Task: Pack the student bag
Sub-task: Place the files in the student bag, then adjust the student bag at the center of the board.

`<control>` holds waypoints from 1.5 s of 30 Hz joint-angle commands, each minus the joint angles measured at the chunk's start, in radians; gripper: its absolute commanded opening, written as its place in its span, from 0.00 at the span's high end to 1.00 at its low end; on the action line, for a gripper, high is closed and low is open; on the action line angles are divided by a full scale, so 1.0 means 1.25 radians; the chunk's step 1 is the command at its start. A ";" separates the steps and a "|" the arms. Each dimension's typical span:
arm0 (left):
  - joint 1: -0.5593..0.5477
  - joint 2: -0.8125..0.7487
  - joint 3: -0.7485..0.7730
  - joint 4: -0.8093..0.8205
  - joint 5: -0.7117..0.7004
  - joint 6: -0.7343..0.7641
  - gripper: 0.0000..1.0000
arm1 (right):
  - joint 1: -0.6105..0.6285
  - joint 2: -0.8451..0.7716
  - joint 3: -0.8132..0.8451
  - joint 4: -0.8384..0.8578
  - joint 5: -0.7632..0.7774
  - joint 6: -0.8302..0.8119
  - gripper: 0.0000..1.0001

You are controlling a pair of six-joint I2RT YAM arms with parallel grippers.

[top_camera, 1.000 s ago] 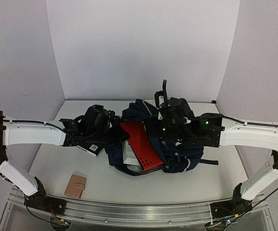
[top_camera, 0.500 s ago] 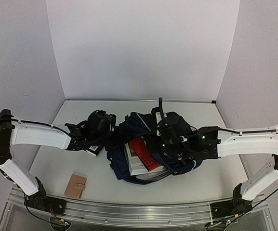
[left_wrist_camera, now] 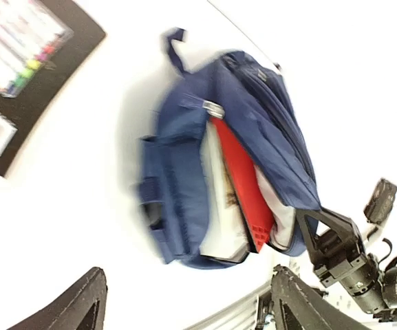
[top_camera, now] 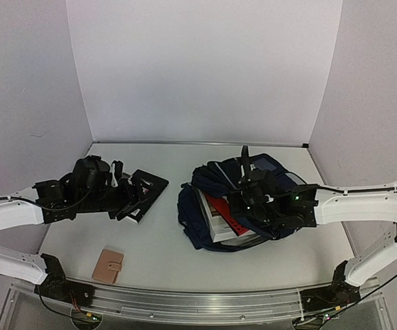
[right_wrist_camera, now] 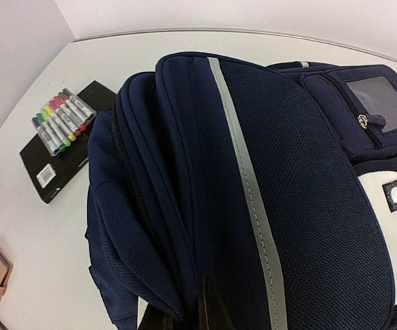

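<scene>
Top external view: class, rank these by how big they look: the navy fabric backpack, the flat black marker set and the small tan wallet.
Largest: navy fabric backpack.
Middle: flat black marker set, partly covered.
Smallest: small tan wallet.

Matt mesh-cloth student bag (right_wrist_camera: pixel 308 192)
</scene>
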State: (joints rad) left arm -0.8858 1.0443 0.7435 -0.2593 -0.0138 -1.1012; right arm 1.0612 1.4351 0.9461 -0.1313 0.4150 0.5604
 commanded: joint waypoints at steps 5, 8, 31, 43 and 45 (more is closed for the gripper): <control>0.126 0.080 -0.025 0.158 0.189 0.044 0.14 | -0.058 -0.091 -0.009 -0.125 0.020 0.126 0.51; 0.135 0.180 0.047 0.167 0.233 0.110 0.13 | -0.059 -0.132 -0.016 -0.138 0.003 0.173 0.27; 0.192 0.758 0.605 0.179 0.480 0.396 0.14 | -0.433 -0.247 -0.158 -0.230 -0.148 0.297 0.02; 0.140 0.953 0.801 0.145 0.509 0.459 0.22 | -0.498 -0.148 -0.217 -0.013 -0.303 0.170 0.02; 0.129 0.945 0.781 0.168 0.543 0.465 0.32 | -0.499 -0.126 -0.207 0.035 -0.329 0.128 0.02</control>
State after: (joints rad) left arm -0.6989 2.2283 1.7027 -0.0731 0.5877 -0.5571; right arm 0.4368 1.2333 0.6799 -0.2543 0.0987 0.8308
